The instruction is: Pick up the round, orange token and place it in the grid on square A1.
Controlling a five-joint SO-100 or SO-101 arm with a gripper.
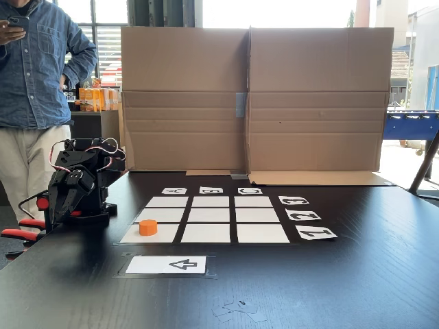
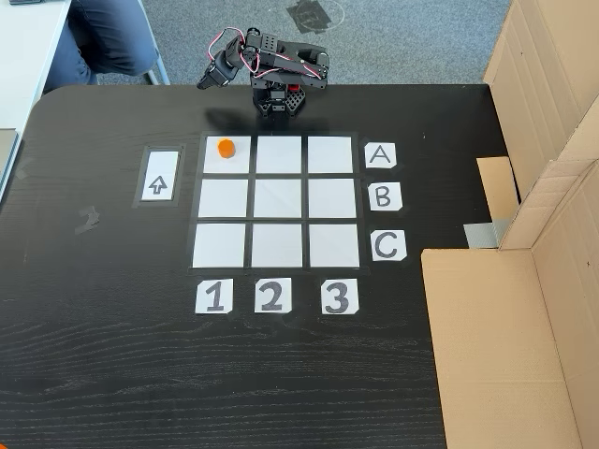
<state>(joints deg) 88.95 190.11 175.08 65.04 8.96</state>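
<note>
Now orange token (image 2: 226, 147) upright, flat-topped, on square A1 (image 2: 227, 164)

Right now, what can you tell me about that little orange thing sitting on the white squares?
The token is a small, short, bright orange cylinder with a flat top, plastic-looking and matte. It stands upright on the white corner cell, square A1, in line with the A and 1 cards, toward that cell's edge nearest the arm. It is narrower than the cell and stays within it. Nothing else touches it; the end effector is folded away near the arm's base.
</note>
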